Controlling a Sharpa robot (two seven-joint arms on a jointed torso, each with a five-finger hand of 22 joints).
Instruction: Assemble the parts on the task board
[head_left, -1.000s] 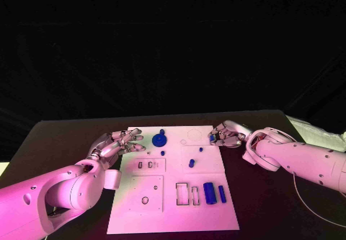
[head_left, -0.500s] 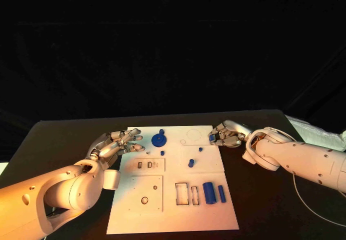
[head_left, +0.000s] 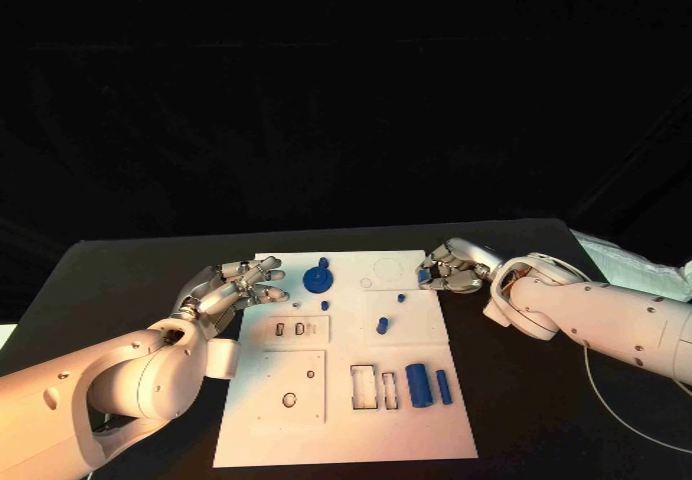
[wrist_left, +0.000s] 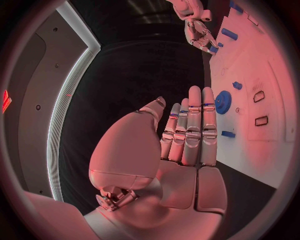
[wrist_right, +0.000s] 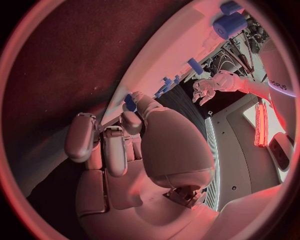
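In the head view, one white task board (head_left: 346, 400) is lying in the lower middle of the frame on the black table (head_left: 130, 270), and seven blue parts are showing on it: a gear-like round part (head_left: 319, 277) near the top centre, a small peg (head_left: 326, 305) just below it and a small part just behind it, another small peg (head_left: 400, 298) to the right, an oblong part (head_left: 384, 325) in the middle, and a thick cylinder (head_left: 418, 385) with a thinner bar (head_left: 444, 387) beside it at the lower right. The left hand (head_left: 235, 285) is reaching in from the lower left and hovering at the board's left edge, its fingers stretched out and slightly spread, gripping nothing. The right hand (head_left: 450, 272) is sitting at the board's upper right edge with fingers curled around a small blue piece (head_left: 424, 275); most of that piece is hidden by the fingers. In the left wrist view, the left hand (wrist_left: 181, 145) is filling the centre with its fingers extended side by side and free of any part, the board (wrist_left: 262, 75) is running along the right side with the gear-like part (wrist_left: 223, 102) just beyond the fingertips, and the right hand (wrist_left: 200, 35) is appearing small at the top. In the right wrist view, the right hand (wrist_right: 137, 150) is taking up the lower centre with fingers bent inward, a bit of the blue piece (wrist_right: 130, 102) is peeking out at the fingertips, the cylinder (wrist_right: 229, 25) is sitting at the upper right, and the left hand (wrist_right: 212, 85) is showing small at the right; the rest of the board there is hard to make out.
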